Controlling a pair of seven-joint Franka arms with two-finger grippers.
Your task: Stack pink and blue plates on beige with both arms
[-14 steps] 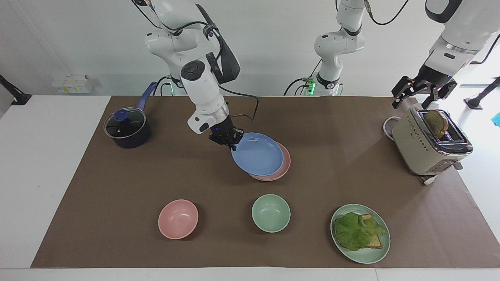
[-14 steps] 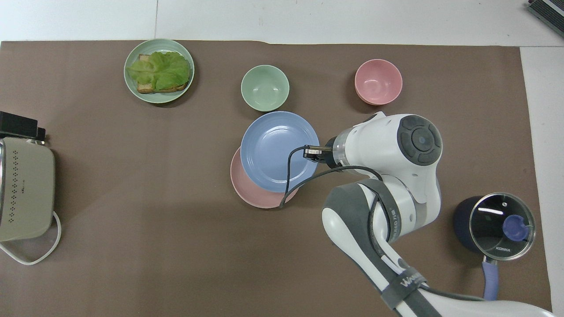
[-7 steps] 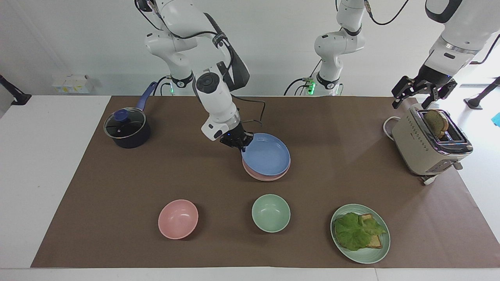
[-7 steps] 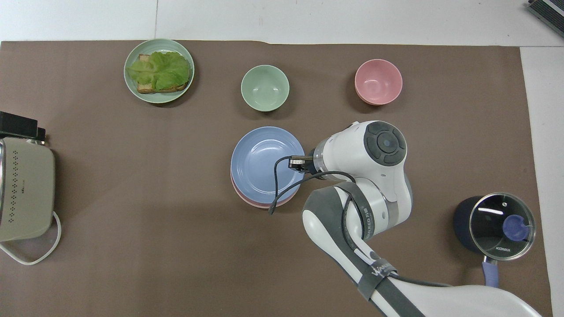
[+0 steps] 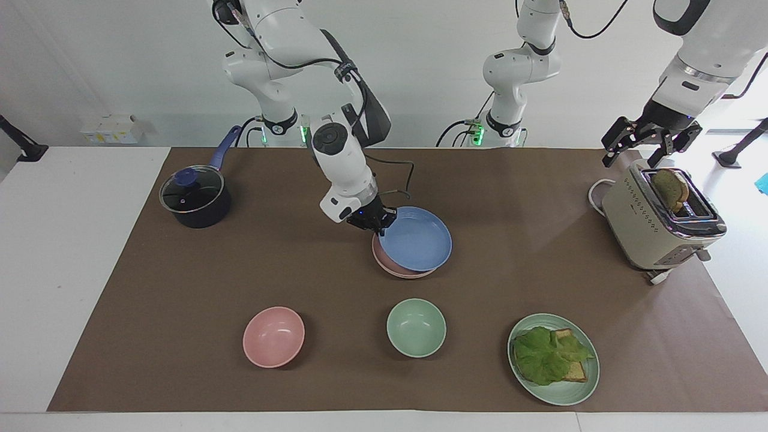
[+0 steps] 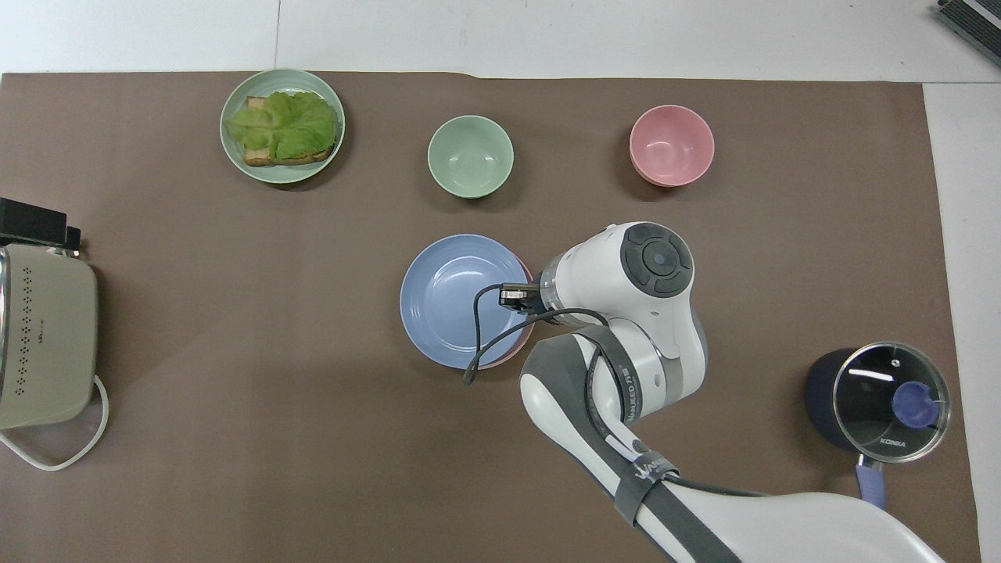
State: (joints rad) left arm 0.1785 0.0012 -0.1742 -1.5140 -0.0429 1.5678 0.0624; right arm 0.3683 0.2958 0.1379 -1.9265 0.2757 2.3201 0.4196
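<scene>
My right gripper (image 5: 376,223) is shut on the rim of the blue plate (image 5: 417,241), at the edge toward the right arm's end of the table. The blue plate (image 6: 444,301) hangs low over the pink plate (image 5: 384,259), shifted a little toward the left arm's end, so a pink crescent (image 6: 504,360) shows under it. I cannot tell whether the two touch. The beige plate is hidden. My left gripper (image 5: 651,144) waits open above the toaster, holding nothing.
A beige toaster (image 5: 657,219) with a bread slice stands at the left arm's end. A lidded dark pot (image 5: 195,198) sits at the right arm's end. Farther from the robots lie a pink bowl (image 5: 273,336), a green bowl (image 5: 416,327) and a green plate (image 5: 579,384) with lettuce toast.
My right gripper has carried the blue plate toward the left arm's end and lower, from partly overlapping the pink plate to covering most of it. The left arm has not moved.
</scene>
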